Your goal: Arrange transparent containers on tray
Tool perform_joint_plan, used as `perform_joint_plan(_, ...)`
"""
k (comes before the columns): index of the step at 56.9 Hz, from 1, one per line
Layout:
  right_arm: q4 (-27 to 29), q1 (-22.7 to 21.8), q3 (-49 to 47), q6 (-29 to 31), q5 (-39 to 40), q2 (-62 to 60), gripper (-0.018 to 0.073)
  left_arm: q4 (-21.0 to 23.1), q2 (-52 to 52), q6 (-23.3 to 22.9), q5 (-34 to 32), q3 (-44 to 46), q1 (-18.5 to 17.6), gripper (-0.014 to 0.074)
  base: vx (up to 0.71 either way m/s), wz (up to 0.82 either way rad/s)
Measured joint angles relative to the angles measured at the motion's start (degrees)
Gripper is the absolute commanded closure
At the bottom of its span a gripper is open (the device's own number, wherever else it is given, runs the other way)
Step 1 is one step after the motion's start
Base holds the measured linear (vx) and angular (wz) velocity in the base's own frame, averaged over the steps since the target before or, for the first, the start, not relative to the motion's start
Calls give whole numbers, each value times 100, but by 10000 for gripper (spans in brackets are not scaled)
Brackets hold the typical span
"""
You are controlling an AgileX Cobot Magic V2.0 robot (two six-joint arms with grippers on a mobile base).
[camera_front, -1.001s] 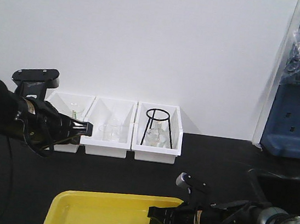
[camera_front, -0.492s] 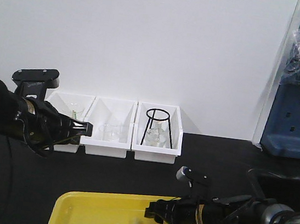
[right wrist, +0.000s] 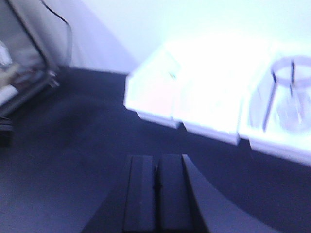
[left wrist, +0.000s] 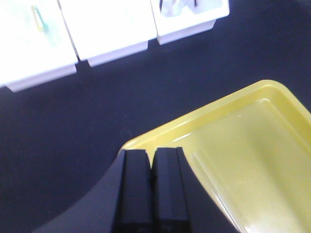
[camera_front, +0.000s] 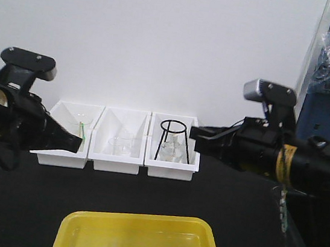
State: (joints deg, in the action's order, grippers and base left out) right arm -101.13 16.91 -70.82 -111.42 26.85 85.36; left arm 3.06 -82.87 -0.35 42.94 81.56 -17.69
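Both grippers are pressed shut with nothing between the fingers: the left gripper [left wrist: 151,160] hangs by the far-left corner of the yellow tray [left wrist: 272,92], the right gripper [right wrist: 156,170] over bare black table [right wrist: 73,145]. Faint clear test tubes [left wrist: 214,179] lie inside the tray, well short of the three white bins [camera_front: 116,147] by the wall

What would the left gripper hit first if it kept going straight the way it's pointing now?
Probably the far rim of the yellow tray. The left gripper, jaws shut, points down over it in the wrist view, with black table and white bins beyond. Depth is unclear.
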Motion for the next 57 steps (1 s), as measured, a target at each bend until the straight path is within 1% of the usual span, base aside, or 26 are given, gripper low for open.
perform_joint_plan(6,-2,0,249,143,9,-626,572,133,594,290,-98,-472,0,605,0,0)
perform_joint_plan(17,-29,0,1408,324,-202,-1823,572,639,2174,706,-675,-2236,0,605,0,0)
perform_joint_plan(22,-29,0,1826,339,-274,-2308,572,824,2950,771,-919,-3033,0,605,0,0)
perform_joint_plan(30,-29,0,2204,343,-485,-2810,571,871,3919,793,-1159,-3893,0,605,0,0)
perform_joint_plan(35,-29,0,2285,343,-598,-2936,571,876,4331,800,-1189,-4140,0,605,0,0)
perform_joint_plan(41,-29,0,2297,343,-640,-2970,572,870,4625,811,-1181,-4230,0,604,0,0)
perform_joint_plan(57,-29,0,2298,343,-640,-2969,571,870,4776,815,-1105,-4235,0,604,0,0)
